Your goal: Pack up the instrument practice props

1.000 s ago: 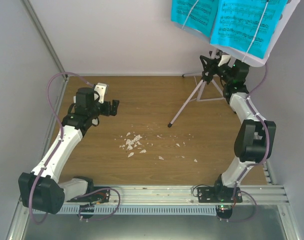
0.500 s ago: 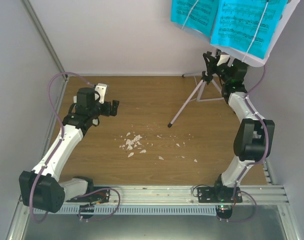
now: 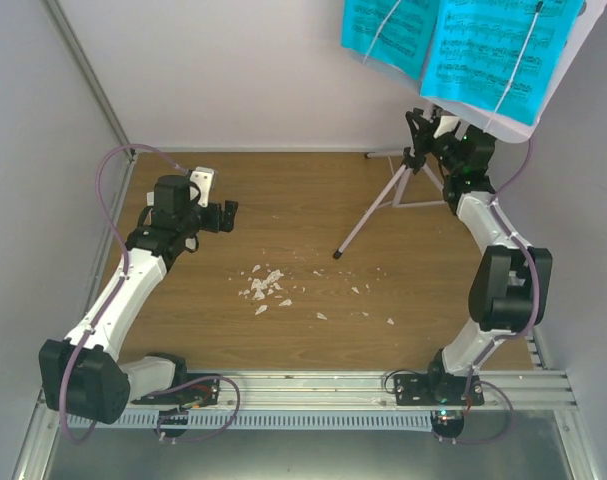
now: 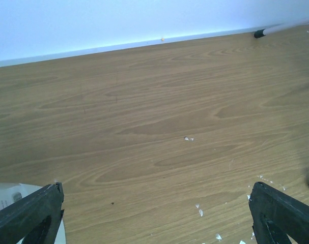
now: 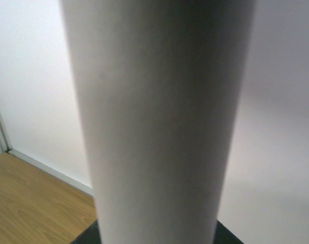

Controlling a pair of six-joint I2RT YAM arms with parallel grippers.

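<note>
Music stand (image 3: 374,210) is at the far right corner of the table (image 3: 283,190), on three thin legs, and the cyan sheet-music pages (image 3: 483,50) lie open on its plate, high above. The right gripper (image 3: 415,135) is at the post just under the plate. In the right wrist view the post (image 5: 154,122) fills about the middle half of the picture, so it is very close to the camera. Only the fingertips show there, and I cannot tell if they press on it.

I judge that the step in hand is to take the stand by its post. To do it well, the grip should be firm and centred before any lifting. The move should be slow and upright, because the stand looks top-heavy and the pages could slide off.

The left gripper (image 3: 226,213) hovers low at the left side, fingers wide apart with nothing between them, just beside the small white metronome (image 3: 201,184). White crumbs (image 3: 265,285) lie in the middle of the table.
</note>
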